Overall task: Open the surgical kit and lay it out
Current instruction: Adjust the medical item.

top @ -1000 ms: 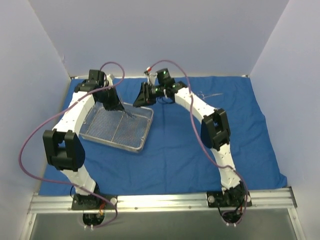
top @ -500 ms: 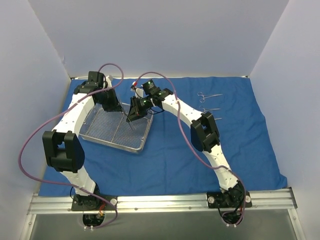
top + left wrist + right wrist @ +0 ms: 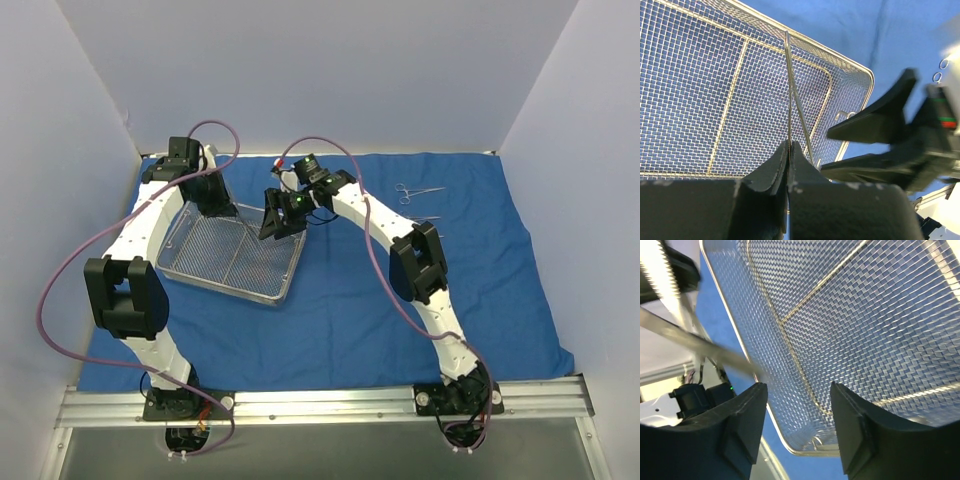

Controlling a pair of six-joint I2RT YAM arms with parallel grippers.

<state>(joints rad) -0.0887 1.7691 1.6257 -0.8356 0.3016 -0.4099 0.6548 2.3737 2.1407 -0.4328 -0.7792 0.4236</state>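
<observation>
- Cloth [image 3: 340, 310] spread flat over the surface, blue, filling the middle of the top view.
- Tray [image 3: 225, 262] lying on the cloth, left of centre, its long side slightly angled.
- Left tool [image 3: 218, 205] over the tray's far edge, upper left; in its wrist view [image 3: 789, 145] clenched on a thin steel instrument [image 3: 790, 90].
- Instrument slanting up from the bottom of the frame across the tray's mesh [image 3: 690, 100]; unclear whether the far tip touches the mesh.
- Right tool [image 3: 272, 228] at the tray's far right corner, just beside the left tool.
- In the right wrist view, released [image 3: 797, 395]: fingers [image 3: 747, 410] set apart, tray mesh [image 3: 865, 315], rim and blue cloth seen through the gap.
- Blurred steel bar [image 3: 690, 342] crossing the left of that frame, outside the fingers.
- Loose instruments [image 3: 417, 190] on the cloth, upper right, well apart from the tray.
</observation>
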